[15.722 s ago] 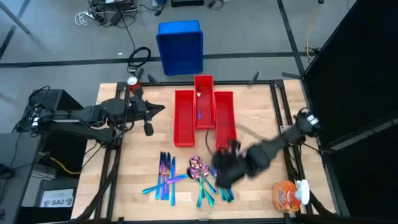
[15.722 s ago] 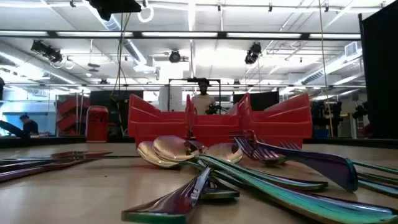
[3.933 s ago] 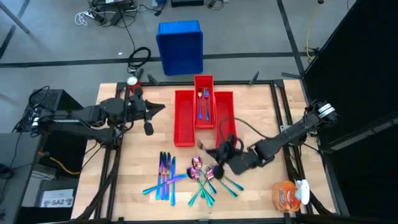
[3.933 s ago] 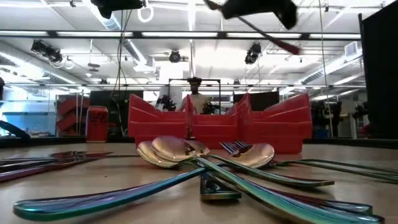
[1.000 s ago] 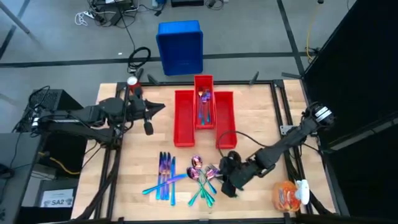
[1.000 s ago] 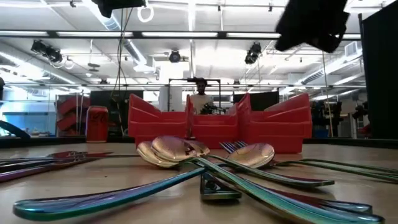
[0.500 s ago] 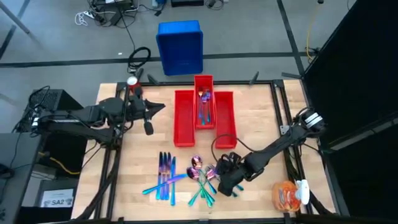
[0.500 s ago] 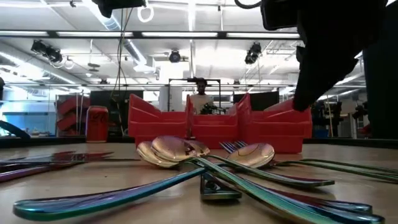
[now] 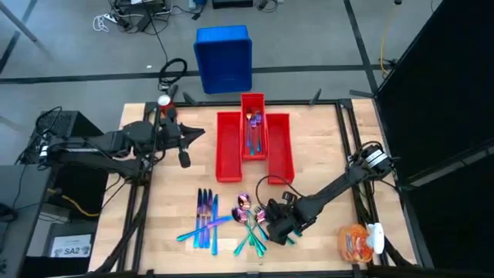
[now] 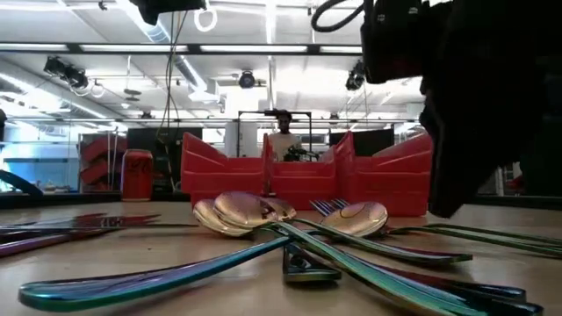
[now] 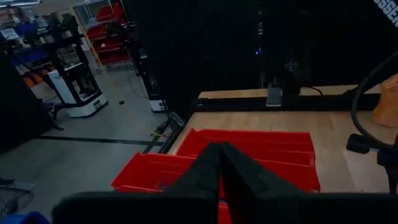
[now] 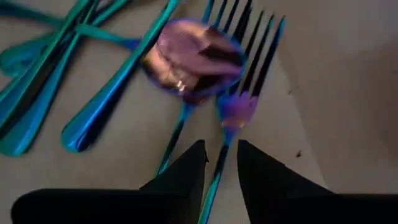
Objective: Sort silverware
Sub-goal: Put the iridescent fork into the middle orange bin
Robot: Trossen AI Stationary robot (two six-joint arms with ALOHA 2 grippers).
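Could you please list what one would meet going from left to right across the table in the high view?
left gripper → knives → red bins → spoons and forks → right gripper → orange bottle.

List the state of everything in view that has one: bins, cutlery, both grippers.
Middle bin: holds a few forks.
Left bin: looks empty.
Right bin: looks empty.
Knives: lying grouped on the table, unsorted.
Spoon and fork pile: tangled, unsorted.
Fork: flat on the table, handle between the right gripper's fingers.
Right gripper: open, low over the pile.
Left gripper: shut, parked beside the bins.
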